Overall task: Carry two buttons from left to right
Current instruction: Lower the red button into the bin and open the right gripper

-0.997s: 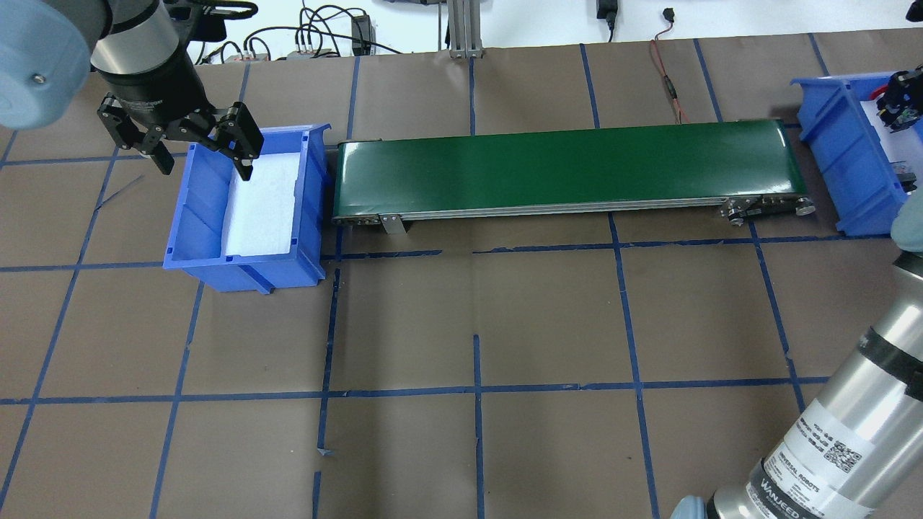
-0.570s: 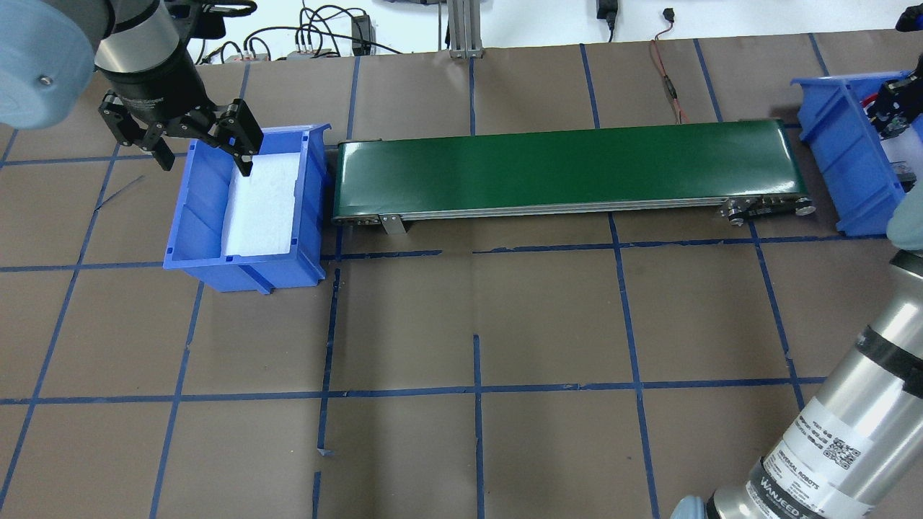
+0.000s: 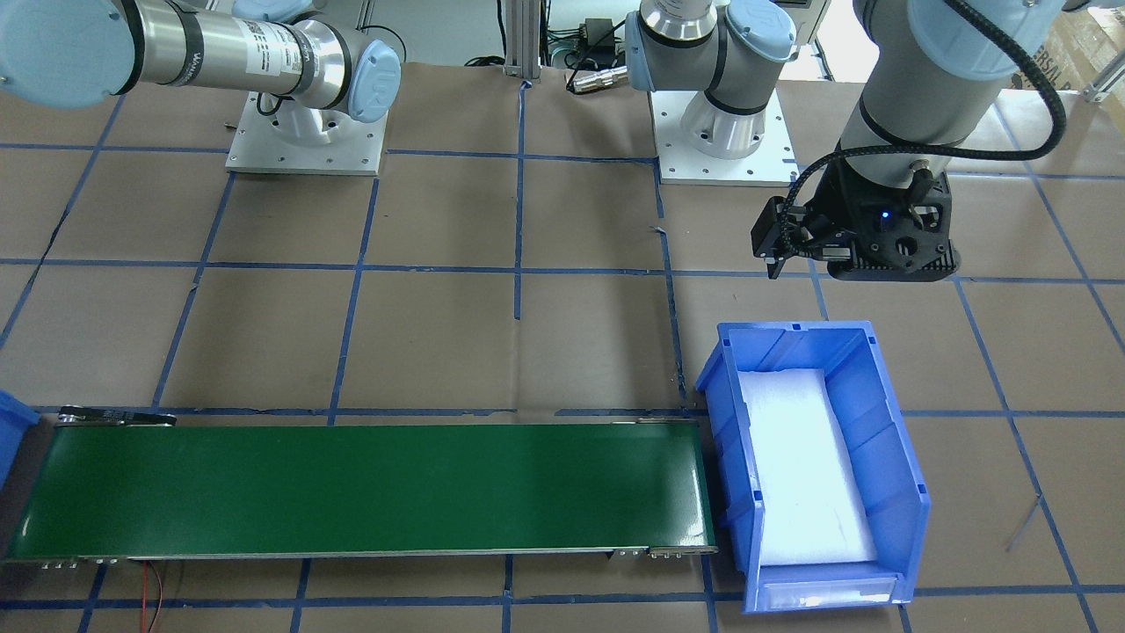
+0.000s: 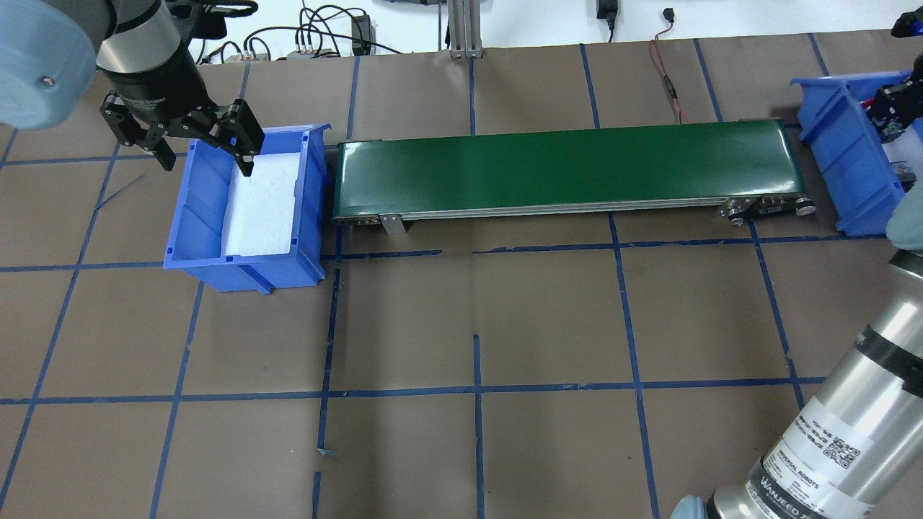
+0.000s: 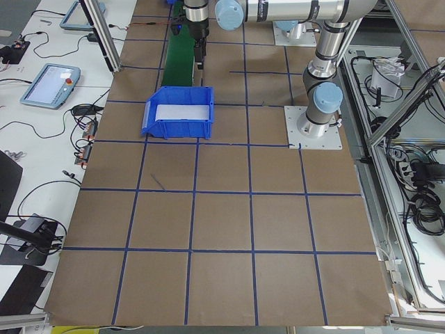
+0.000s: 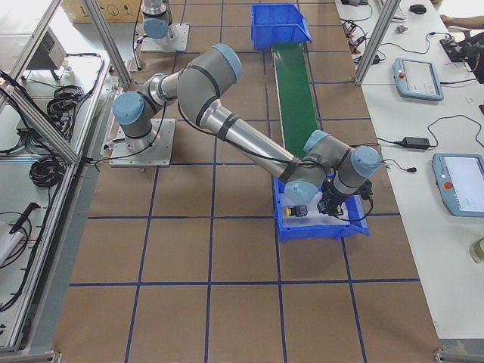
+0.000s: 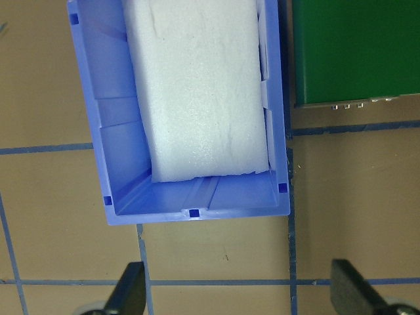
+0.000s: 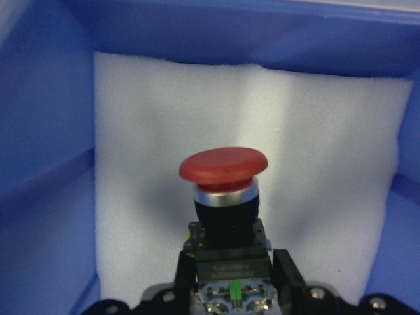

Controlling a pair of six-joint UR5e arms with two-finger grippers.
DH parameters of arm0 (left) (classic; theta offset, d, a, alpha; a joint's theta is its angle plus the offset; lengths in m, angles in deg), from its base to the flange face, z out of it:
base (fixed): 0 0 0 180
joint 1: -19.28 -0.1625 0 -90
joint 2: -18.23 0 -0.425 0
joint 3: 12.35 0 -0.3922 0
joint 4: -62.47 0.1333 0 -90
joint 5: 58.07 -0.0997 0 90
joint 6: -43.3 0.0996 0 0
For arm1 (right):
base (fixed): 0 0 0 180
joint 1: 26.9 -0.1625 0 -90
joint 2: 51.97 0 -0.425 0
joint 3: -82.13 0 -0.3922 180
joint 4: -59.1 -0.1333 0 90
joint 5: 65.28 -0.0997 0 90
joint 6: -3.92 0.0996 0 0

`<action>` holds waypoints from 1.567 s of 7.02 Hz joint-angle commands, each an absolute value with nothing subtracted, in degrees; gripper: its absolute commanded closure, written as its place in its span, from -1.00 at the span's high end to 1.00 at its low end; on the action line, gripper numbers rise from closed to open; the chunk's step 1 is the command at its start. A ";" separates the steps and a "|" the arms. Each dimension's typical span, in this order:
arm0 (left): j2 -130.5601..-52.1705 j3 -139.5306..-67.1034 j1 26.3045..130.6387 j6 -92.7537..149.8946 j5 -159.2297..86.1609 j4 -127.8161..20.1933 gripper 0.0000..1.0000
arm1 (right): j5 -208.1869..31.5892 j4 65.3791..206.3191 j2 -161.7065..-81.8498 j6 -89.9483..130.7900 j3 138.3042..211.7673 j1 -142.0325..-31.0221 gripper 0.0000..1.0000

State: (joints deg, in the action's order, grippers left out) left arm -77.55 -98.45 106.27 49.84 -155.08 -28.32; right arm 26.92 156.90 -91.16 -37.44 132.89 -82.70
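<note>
The right gripper clamps the red button by its body over the foam, apparently to set it down softly; the left gripper hangs spread.

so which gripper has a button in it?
The right gripper: its fingers clamp the red button by its black body. The left gripper is open with nothing between its fingers.
</note>
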 commanded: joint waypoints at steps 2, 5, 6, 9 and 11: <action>-77.75 -98.39 106.20 49.89 -155.10 -28.24 1.00 | 26.92 156.84 -91.17 -37.48 132.58 -82.71 0.19; -79.15 -97.34 106.29 49.81 -155.01 -26.74 1.00 | 26.83 155.87 -95.71 -37.48 132.14 -84.19 0.24; -79.33 -97.16 106.46 49.80 -154.92 -25.78 1.00 | 26.92 153.52 -99.57 -37.48 132.23 -85.59 0.36; -80.37 -96.99 106.46 49.80 -150.44 -20.09 1.00 | 26.31 152.62 -108.63 -36.87 134.59 -97.77 0.83; -83.36 -97.07 106.55 49.98 -150.01 -17.79 1.00 | 26.22 153.93 -115.92 -36.34 139.67 -106.92 0.86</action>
